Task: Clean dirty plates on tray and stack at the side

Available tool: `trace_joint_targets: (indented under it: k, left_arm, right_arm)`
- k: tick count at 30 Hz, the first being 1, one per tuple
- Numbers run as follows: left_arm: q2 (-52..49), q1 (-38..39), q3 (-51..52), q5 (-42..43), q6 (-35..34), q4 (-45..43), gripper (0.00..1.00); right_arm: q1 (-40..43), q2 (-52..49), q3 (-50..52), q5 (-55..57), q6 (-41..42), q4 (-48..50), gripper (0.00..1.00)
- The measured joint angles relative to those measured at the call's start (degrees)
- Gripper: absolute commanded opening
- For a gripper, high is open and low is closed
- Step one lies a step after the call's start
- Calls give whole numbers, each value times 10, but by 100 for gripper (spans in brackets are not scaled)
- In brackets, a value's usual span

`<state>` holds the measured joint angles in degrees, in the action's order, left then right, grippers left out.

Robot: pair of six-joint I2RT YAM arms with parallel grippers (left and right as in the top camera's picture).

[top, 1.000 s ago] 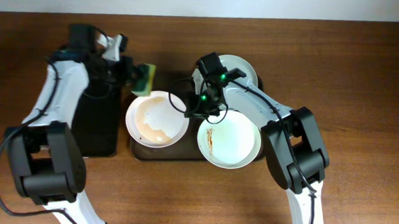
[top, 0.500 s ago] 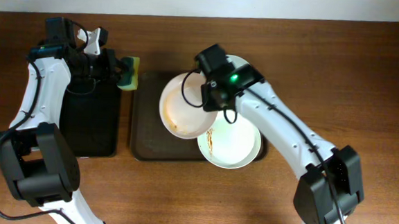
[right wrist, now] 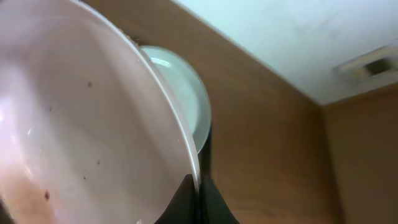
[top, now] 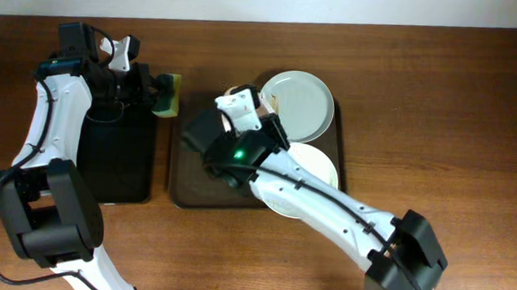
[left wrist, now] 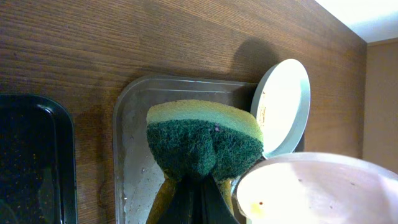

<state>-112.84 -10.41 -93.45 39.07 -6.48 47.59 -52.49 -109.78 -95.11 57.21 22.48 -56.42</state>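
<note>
My right gripper point(right wrist: 198, 186) is shut on the rim of a white plate point(right wrist: 93, 124) and holds it lifted and tilted. This plate has small specks and a brownish patch at its lower left. It also shows in the left wrist view point(left wrist: 311, 186); in the overhead view my right arm hides it. A second plate point(top: 299, 102) lies at the back of the brown tray point(top: 189, 181), with brown smears near its edge point(left wrist: 261, 106). A third plate point(top: 318, 165) is partly under the right arm. My left gripper point(top: 154, 94) is shut on a green-yellow sponge point(left wrist: 205, 140) beside the tray's back left corner.
A narrow black tray point(top: 122, 164) lies left of the brown tray, under my left arm. My right arm lies diagonally across the brown tray. Bare wood table point(top: 441, 102) stretches to the right and front.
My right arm lifted the plate off the tray's left half, turned it, and now lies across the tray, hiding it from above. My left gripper drew the sponge back left, then held still.
</note>
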Motion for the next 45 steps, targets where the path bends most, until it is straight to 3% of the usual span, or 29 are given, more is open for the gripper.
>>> trace_joint_targets:
  k: [8, 16, 20, 25, 28, 34, 39, 45]
  left_arm:
    - [0, 0, 0, -13, 0, 11, 1]
    - [0, 0, 0, -16, 0, 11, 1]
    - [0, 0, 0, -17, 0, 32, 1]
    - [0, 3, 0, -35, 8, 80, 1]
    - [0, 26, 0, -69, 10, 99, 1]
    - [0, 108, 0, -179, -24, 89, 1]
    - [0, 146, 17, -276, -151, 33, 1]
    - [-1, 185, 134, -299, -253, -49, 1]
  right_arm:
    - [-61, 0, 1, 200, 19, 67, 4]
    - [-61, 0, 1, 239, 47, 72, 4]
    - [-34, 0, 1, 50, 80, 71, 4]
    - [92, -3, 1, -221, 160, 97, 4]
    - [136, -27, 1, -316, 182, 130, 4]
    - [142, -98, 4, -391, 228, 136, 4]
    - [143, -123, 4, -408, 263, 148, 4]
    - [153, -123, 5, -421, 268, 149, 4]
